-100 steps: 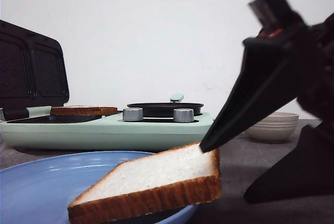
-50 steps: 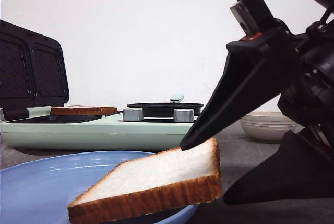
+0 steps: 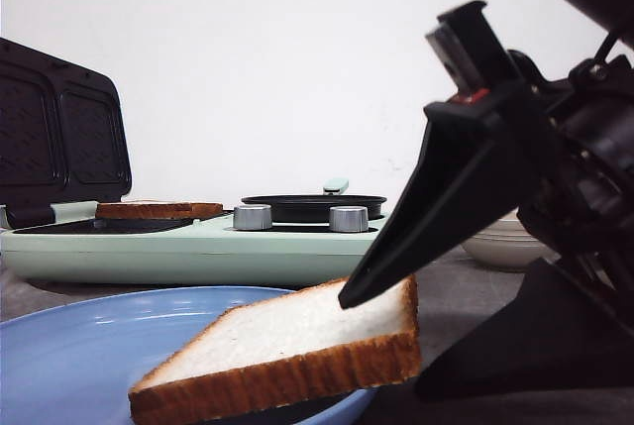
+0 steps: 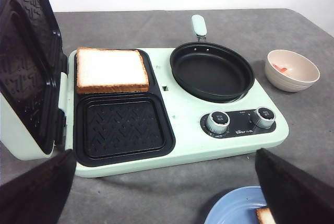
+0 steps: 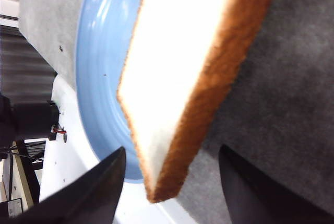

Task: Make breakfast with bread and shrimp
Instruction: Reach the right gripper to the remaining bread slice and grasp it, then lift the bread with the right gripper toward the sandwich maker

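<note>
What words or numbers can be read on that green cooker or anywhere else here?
Nothing can be read for certain.
Cooker: a small light print between and below the two knobs, perhaps a brand, too small to read.
Knobs: faint marks round each, too small to read.
Bread, plate, bowl, pan: no text.

mint breakfast maker [image 4: 177, 145], pan [image 4: 211, 71], blue plate [image 3: 79, 346], bowl [image 4: 291, 70]
</note>
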Controlling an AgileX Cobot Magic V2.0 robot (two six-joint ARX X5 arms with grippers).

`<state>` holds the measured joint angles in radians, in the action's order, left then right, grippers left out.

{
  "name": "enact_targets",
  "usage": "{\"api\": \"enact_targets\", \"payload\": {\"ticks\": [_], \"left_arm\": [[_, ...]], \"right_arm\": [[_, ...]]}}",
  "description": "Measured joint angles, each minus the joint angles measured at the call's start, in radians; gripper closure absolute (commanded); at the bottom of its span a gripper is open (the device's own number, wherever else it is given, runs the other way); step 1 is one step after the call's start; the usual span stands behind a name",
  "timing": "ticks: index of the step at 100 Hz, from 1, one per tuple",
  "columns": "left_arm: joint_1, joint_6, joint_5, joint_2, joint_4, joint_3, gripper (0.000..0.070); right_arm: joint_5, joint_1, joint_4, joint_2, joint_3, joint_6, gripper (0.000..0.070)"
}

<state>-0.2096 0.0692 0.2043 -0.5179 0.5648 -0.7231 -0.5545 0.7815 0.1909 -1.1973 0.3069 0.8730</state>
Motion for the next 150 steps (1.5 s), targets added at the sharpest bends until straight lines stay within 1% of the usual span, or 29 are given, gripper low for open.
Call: {"api": "enact_targets", "payload": {"ticks": [3,7,13,29,43,59,75,93,100,106,118,124,138,150], "left_arm": [[0.0,0.0,0.0,0.0,0.0,0.0,0.0],[0.0,0.0,0.0,0.0,0.0,0.0,0.0],[0.0,0.0,0.0,0.0,0.0,0.0,0.0],[0.0,0.0,0.0,0.0,0.0,0.0,0.0],[0.0,0.0,0.0,0.0,0.0,0.0,0.0],[0.0,0.0,0.0,0.0,0.0,0.0,0.0],[0.0,0.0,0.0,0.0,0.0,0.0,0.0],[0.0,0.0,0.0,0.0,0.0,0.0,0.0],[0.0,-0.002,-0.02,0.0,0.0,0.0,0.0],[0.0,-0.005,-0.055,0.0,0.0,0.0,0.0],[0.002,-0.008,-0.152,0.005,0.0,0.0,0.0],[0.005,-0.008,-0.182,0.011,0.0,0.0,0.0],[0.025,-0.024,-0.184,0.021,0.0,0.0,0.0],[0.05,-0.035,-0.184,0.021,0.001,0.0,0.0]], "right_arm": [[0.0,0.003,0.003,-0.003,0.0,0.0,0.0376],[-0.001,0.004,0.005,-0.004,0.0,0.0,0.041],[-0.001,0.005,0.007,-0.005,0.0,0.0,0.0497],[-0.004,0.005,0.008,-0.005,0.0,-0.002,0.0699],[-0.026,0.005,0.013,-0.005,0.0,-0.004,0.07],[-0.028,0.005,0.029,-0.005,0.0,-0.005,0.07],[-0.048,0.005,0.146,-0.005,0.0,0.001,0.07],[-0.051,0.005,0.286,-0.005,0.0,0.05,0.07],[-0.051,0.005,0.294,-0.005,0.006,0.063,0.07],[-0.05,0.005,0.291,-0.005,0.019,0.071,0.07],[-0.047,0.005,0.266,-0.006,0.084,0.073,0.07],[-0.043,0.005,0.231,-0.006,0.131,0.066,0.07],[-0.008,0.003,0.063,-0.013,0.265,-0.003,0.07],[-0.002,-0.005,-0.066,-0.064,0.401,-0.085,0.07]]}}
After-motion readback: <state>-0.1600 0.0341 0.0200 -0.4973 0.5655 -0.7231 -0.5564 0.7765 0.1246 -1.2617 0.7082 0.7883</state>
